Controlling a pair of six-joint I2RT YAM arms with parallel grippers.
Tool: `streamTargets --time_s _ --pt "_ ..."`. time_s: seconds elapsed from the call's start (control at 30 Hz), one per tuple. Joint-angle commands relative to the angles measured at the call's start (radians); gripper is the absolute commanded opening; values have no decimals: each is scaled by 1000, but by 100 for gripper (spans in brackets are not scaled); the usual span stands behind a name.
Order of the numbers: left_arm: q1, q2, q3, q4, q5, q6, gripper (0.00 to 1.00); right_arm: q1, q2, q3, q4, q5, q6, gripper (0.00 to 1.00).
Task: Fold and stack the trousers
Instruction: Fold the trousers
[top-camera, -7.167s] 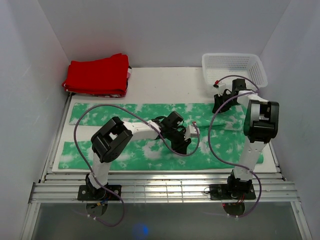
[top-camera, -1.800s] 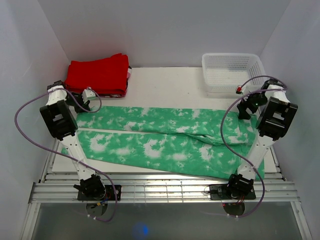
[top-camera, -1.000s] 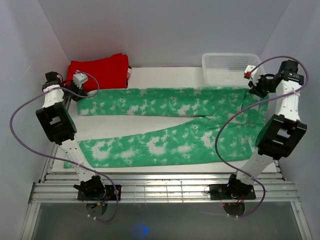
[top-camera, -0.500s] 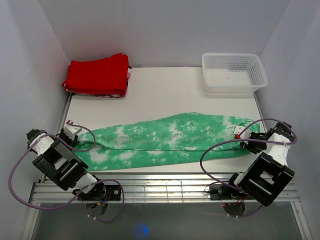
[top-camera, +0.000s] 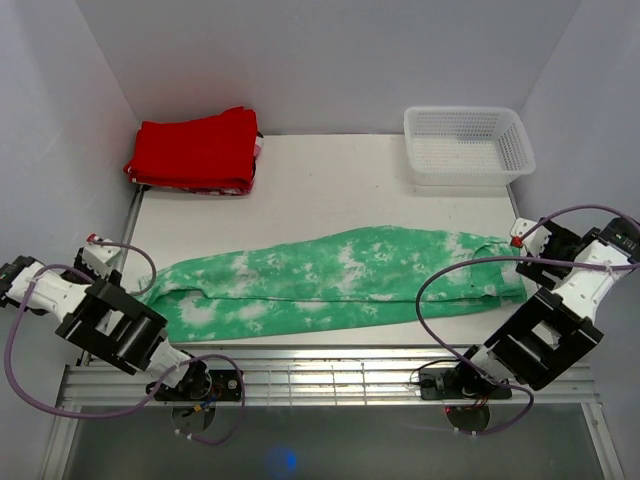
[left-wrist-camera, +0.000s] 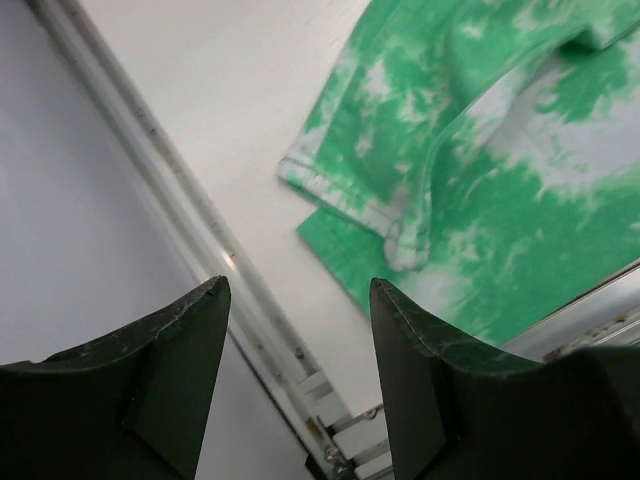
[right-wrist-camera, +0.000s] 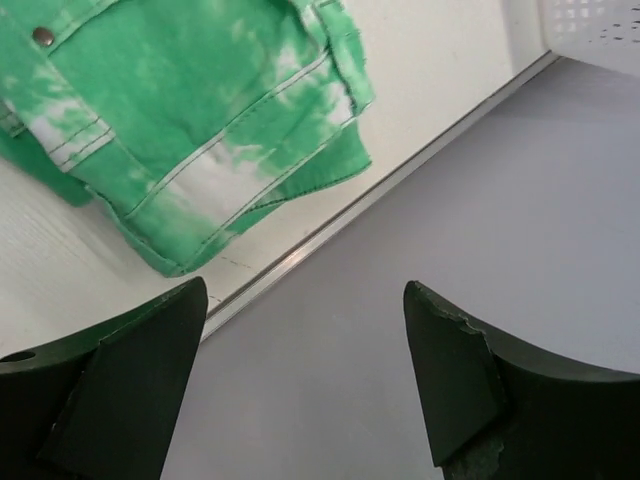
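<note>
The green tie-dye trousers (top-camera: 340, 280) lie folded lengthwise, one leg over the other, across the near half of the white table (top-camera: 330, 190). Just past their left end, my left gripper (top-camera: 112, 268) is open and empty. In the left wrist view, the two leg hems (left-wrist-camera: 400, 215) lie stacked beyond the left gripper (left-wrist-camera: 295, 300), which hangs over the table's left rail. My right gripper (top-camera: 532, 262) stands open and empty off the waist end. The right wrist view shows the waist (right-wrist-camera: 200, 130) up and left of the right gripper (right-wrist-camera: 305, 290), which is over the grey side wall.
A plain red folded garment (top-camera: 195, 150) sits at the far left corner. At the far right stands a white mesh basket (top-camera: 467, 143). Grey walls close both sides, and a metal rail (top-camera: 330, 375) runs along the near edge by the arm bases.
Both grippers have opened, let go of the trousers and drawn outward past the ends. The trousers stay folded lengthwise near the front edge, their ends still rumpled and uneven.
</note>
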Motion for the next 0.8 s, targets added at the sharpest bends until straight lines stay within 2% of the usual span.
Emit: streamTargets --time_s 0.0,0.03,0.07,0.2,0.27,0.43,0.47,0.53,0.57,0.6,0.63,0.73,0.77 --pt "-110 -23 -52 -57 -22 -166 69 65 29 79 -157 -77 76 85" --pt "-142 -20 -73 -20 -75 -240 69 90 31 71 -127 -71 124 84" --pt "-179 -15 -93 18 -106 -383 69 148 31 58 -107 -43 167 83" --pt "-306 -1 -186 188 -215 -578 69 325 52 -59 8 88 423 82" --pt "-337 -7 -225 243 -266 -601 70 387 70 -85 33 145 468 82" --pt "-423 -4 -316 379 -376 -627 68 434 150 -169 129 269 544 79" --pt "-437 8 -337 397 -396 -638 65 440 168 -177 146 311 549 76" --pt "-483 65 -344 452 -439 -682 52 440 221 -188 191 352 568 73" --pt "-500 91 -344 471 -452 -705 46 440 240 -195 205 401 586 66" --pt "-532 145 -328 506 -467 -727 39 435 277 -199 228 421 591 62" --pt "-544 172 -313 524 -470 -748 28 428 290 -202 238 437 597 58" --pt "-603 276 -209 587 -453 -851 20 397 314 -202 263 451 615 44" --pt "-616 301 -172 591 -443 -871 17 382 316 -200 269 449 620 37"
